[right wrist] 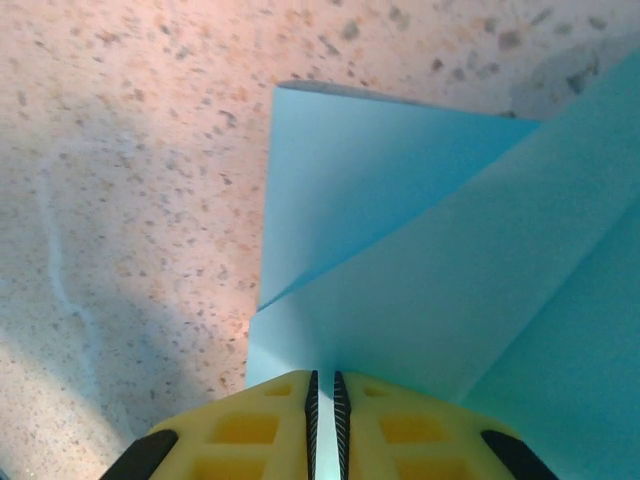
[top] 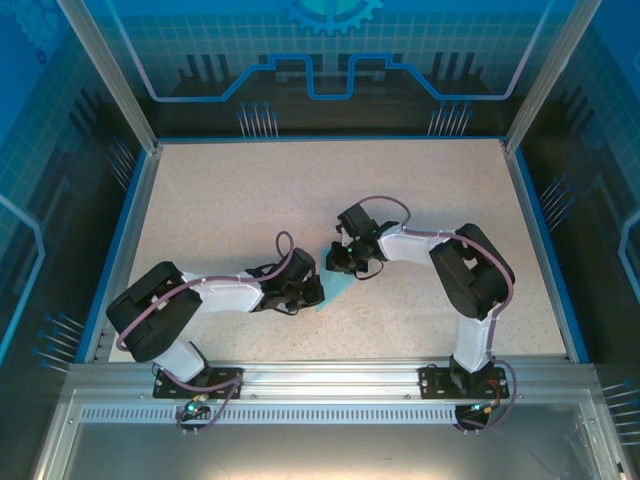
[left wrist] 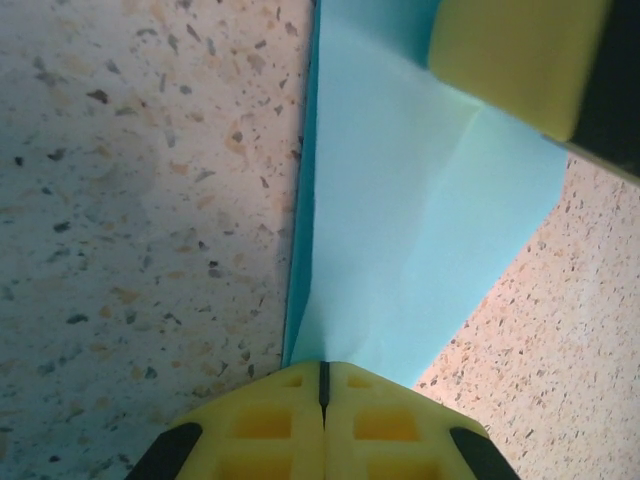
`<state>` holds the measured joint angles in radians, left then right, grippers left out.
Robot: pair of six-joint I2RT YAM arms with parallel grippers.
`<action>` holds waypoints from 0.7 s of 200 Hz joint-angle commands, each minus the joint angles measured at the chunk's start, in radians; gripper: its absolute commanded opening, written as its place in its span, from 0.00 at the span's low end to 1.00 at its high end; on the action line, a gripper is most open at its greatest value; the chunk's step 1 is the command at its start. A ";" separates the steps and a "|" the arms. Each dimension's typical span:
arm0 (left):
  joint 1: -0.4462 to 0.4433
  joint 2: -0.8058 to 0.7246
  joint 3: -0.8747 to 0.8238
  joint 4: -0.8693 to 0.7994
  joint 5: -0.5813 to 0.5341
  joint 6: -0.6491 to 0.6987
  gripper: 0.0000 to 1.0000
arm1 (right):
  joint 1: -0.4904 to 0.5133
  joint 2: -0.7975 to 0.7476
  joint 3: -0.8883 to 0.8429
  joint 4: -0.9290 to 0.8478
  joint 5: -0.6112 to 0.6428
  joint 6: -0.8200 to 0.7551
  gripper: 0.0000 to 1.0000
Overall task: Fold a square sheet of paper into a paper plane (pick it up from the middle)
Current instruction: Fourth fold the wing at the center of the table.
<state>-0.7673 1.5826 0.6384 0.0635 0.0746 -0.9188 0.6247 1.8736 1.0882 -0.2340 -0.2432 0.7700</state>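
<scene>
Left gripper (left wrist: 323, 388) pinched fully shut on the edge of the light-blue sheet of paper (left wrist: 420, 230); right gripper (right wrist: 323, 390) at it too, still slightly open. Sheet is partly folded, mid worktop (top: 250, 200), between the two grippers. Risks: arms pulling apart could tear the thin sheet, uneven tension could skew the crease, a weak pinch could slip. No readable writing or brand, just a gear graphic (top: 335, 12) on the backdrop

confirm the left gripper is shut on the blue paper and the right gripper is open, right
Yes. The left gripper is shut on the paper, and the right gripper is slightly open: the right wrist view shows a small gap between its fingers.
</scene>
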 commanded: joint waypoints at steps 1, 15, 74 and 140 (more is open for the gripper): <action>0.006 0.020 -0.031 -0.033 -0.015 -0.018 0.00 | -0.015 -0.075 -0.021 0.040 -0.028 -0.042 0.14; 0.006 0.023 -0.031 -0.035 -0.013 -0.015 0.00 | -0.013 -0.097 -0.045 0.064 -0.046 -0.055 0.14; 0.006 0.033 -0.025 -0.045 -0.009 -0.010 0.00 | 0.032 -0.087 -0.088 0.071 -0.066 -0.083 0.11; 0.004 0.042 -0.023 -0.063 -0.010 -0.012 0.00 | 0.055 -0.017 -0.101 0.076 -0.118 -0.106 0.03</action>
<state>-0.7673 1.5841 0.6376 0.0658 0.0746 -0.9184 0.6666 1.8191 1.0073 -0.1593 -0.3244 0.6861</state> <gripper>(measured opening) 0.026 0.040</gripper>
